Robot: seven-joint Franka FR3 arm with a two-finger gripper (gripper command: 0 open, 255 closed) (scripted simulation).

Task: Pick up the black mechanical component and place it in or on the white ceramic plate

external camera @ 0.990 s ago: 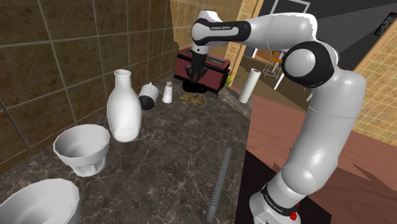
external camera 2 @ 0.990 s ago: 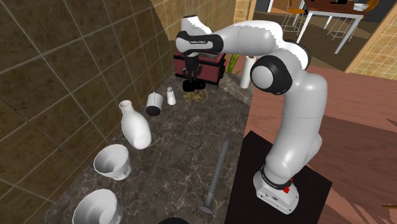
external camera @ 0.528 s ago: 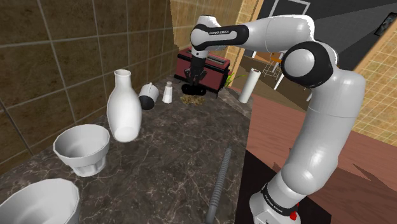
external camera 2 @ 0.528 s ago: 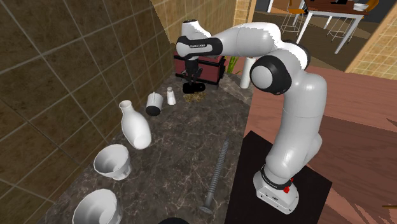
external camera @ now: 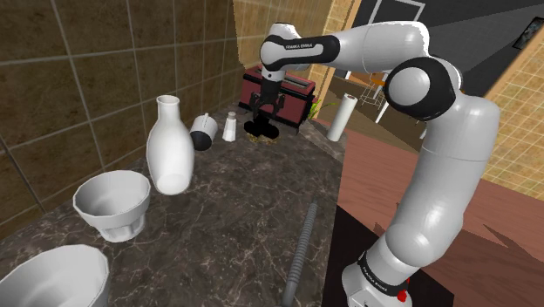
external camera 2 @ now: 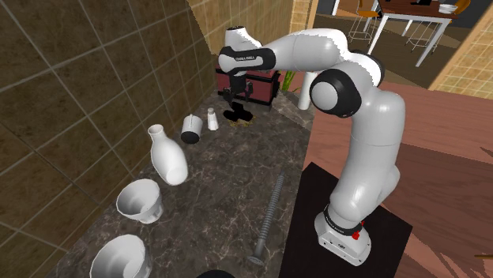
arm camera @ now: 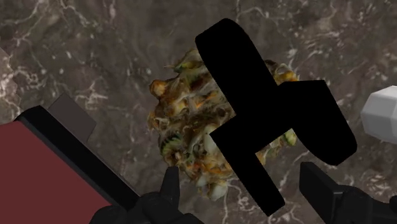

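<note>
At the shoulder view's left, nearest the camera, a white bowl and a second, footed bowl stand on the dark marbled counter; further right and farther back come a tall white vase, a white mug with its dark mouth turned toward the camera, and a small white shaker; the arm touches none of these.

Right of the shaker, at the far end of the counter, the gripper hangs just above the black component; its fingers stand wide apart and clasp nothing; the component's stem runs between them without touching either one. The component, a flat cross-like shape, lies across a mottled brown and yellow disc; nothing white and plate-like shows at that spot, so I take this disc for the plate the task means; whether the component rests squarely on it or overhangs one edge I cannot tell.

Just behind them stands a dark red box; farther right is a white cylinder; nearer the stand a grey ribbed rod lies along the counter's right edge.

By my reading the picking and carrying are done, and very likely the placing too; what is left is to lift the arm clear and see that the component stays put.
</note>
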